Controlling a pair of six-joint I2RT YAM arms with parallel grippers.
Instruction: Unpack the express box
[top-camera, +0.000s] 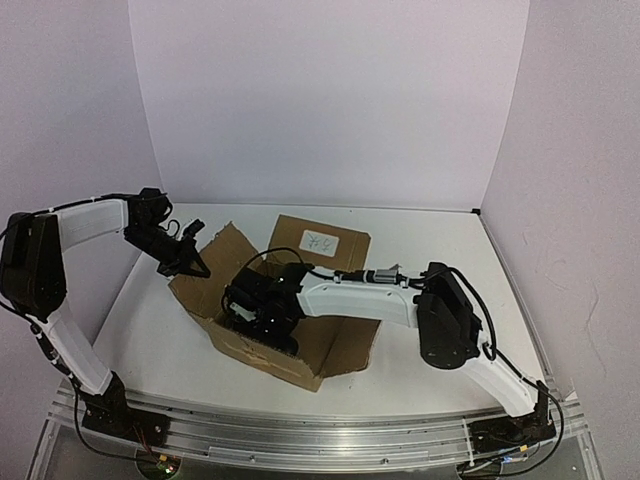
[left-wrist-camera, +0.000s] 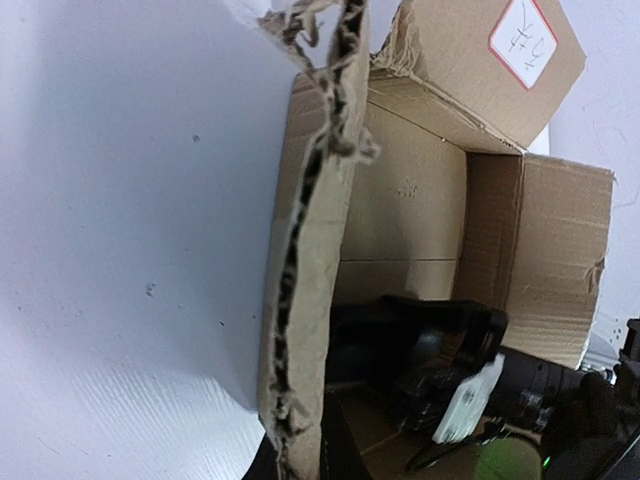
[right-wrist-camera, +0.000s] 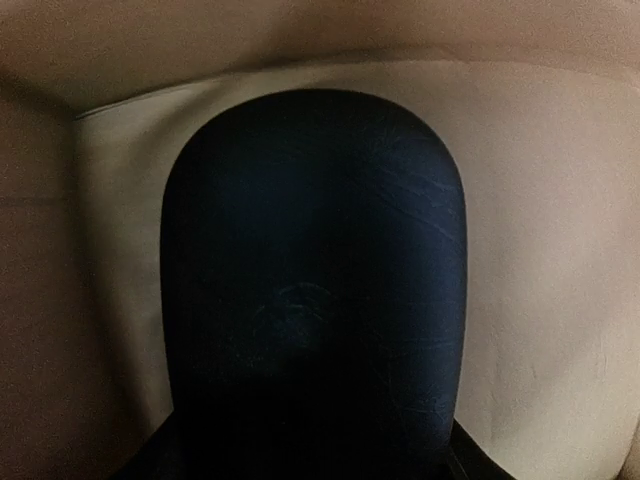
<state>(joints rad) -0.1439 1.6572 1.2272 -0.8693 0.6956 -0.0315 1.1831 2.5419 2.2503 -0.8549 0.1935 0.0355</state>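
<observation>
White tabletop (top-camera: 430, 240), with the box (top-camera: 260, 355) open at its middle. The left claw (top-camera: 195, 258) seems pinched on a side flap (top-camera: 218, 262), likely holding it back while the right claw (top-camera: 248, 305) reaches inside. I cannot tell how far the right one is open.

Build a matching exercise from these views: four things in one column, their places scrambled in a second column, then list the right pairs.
Things
1. left end effector
2. right end effector
3. white label
4. express box

Places
A. on the far flap, which is folded open
B. mid-table, flaps spread
C. down inside the box
D. at the ragged left flap, outside the box

Pairs: 1-D, 2-C, 3-A, 4-B
</observation>
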